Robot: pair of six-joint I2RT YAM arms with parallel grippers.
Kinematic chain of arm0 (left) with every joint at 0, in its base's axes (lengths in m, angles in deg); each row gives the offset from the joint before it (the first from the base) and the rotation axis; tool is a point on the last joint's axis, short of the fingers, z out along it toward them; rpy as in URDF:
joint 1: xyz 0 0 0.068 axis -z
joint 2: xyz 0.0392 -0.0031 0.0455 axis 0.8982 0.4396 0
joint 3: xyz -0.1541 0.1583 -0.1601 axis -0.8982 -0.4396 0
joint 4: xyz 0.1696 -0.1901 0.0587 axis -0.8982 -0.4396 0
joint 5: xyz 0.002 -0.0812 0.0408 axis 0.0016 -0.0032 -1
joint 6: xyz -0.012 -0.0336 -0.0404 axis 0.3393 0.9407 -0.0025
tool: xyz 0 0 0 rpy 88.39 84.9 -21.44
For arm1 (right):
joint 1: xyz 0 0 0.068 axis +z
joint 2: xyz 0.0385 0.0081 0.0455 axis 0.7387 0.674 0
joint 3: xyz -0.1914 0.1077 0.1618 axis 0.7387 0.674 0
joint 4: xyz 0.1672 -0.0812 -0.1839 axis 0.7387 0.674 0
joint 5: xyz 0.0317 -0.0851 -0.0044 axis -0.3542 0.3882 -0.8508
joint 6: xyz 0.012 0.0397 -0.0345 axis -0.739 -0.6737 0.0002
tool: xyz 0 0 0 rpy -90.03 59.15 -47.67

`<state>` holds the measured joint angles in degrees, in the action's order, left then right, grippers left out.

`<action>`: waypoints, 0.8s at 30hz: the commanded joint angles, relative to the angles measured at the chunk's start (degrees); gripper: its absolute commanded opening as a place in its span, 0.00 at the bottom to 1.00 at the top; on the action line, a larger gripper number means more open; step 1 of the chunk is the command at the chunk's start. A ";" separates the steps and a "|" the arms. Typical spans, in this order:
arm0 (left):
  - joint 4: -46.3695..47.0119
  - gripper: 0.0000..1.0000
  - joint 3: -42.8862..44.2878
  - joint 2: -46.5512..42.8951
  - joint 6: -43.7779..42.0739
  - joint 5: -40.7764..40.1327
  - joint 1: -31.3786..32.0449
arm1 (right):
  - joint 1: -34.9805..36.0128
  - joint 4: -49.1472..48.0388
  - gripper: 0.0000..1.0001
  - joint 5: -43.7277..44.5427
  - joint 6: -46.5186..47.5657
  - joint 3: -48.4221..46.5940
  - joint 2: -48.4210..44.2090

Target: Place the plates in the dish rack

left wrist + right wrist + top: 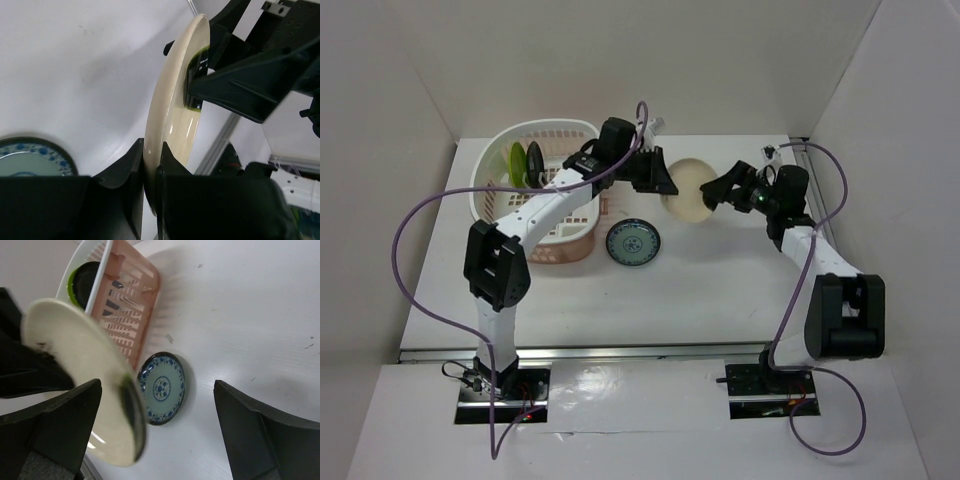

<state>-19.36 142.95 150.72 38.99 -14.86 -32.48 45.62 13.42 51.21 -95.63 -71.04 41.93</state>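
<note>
**Now the left pincer has the cream plate**

Here my left gripper [151, 156] is pressed together on the rim of the cream plate [172, 115], one finger on each face. The plate stands on edge in the air, off the tabletop [720, 290], around the middle of its far edge.

My right gripper [712, 192] is spread wide at the plate's opposite rim. I cannot tell whether either finger touches it.

The blue-green patterned plate [633, 243] lies flat on the tabletop, just beside the near right corner of the dish rack [582, 128]. The rack sits at the far left corner. The lime green plate [518, 162] and the black plate [534, 162] stand upright side by side in its left half.
</note>
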 commanded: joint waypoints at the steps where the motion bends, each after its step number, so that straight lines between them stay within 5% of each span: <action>1: -3.11 0.00 5.33 -7.29 -5.38 -9.23 -0.86 | 0.33 -1.52 1.00 2.99 1.88 -4.46 4.47; 7: -8.39 0.00 6.75 -14.23 -17.22 -37.65 -1.91 | 0.33 -2.13 1.00 5.72 -0.05 -8.51 11.49; 13: -4.45 0.00 -1.76 -20.74 -27.86 -58.95 -3.84 | 1.56 -4.24 1.00 2.74 -1.89 -10.26 17.38; 17: 5.10 0.00 -8.27 -21.45 -37.87 -70.22 -4.37 | 1.56 -2.58 1.00 3.51 -2.43 -13.77 23.00; 24: 16.56 0.00 -14.18 -16.97 -45.46 -76.14 -6.83 | 1.56 1.64 1.00 4.13 -0.76 -18.78 28.90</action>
<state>-11.80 129.20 131.66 0.11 -84.78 -38.01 46.74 14.19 54.79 -97.58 -85.64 69.30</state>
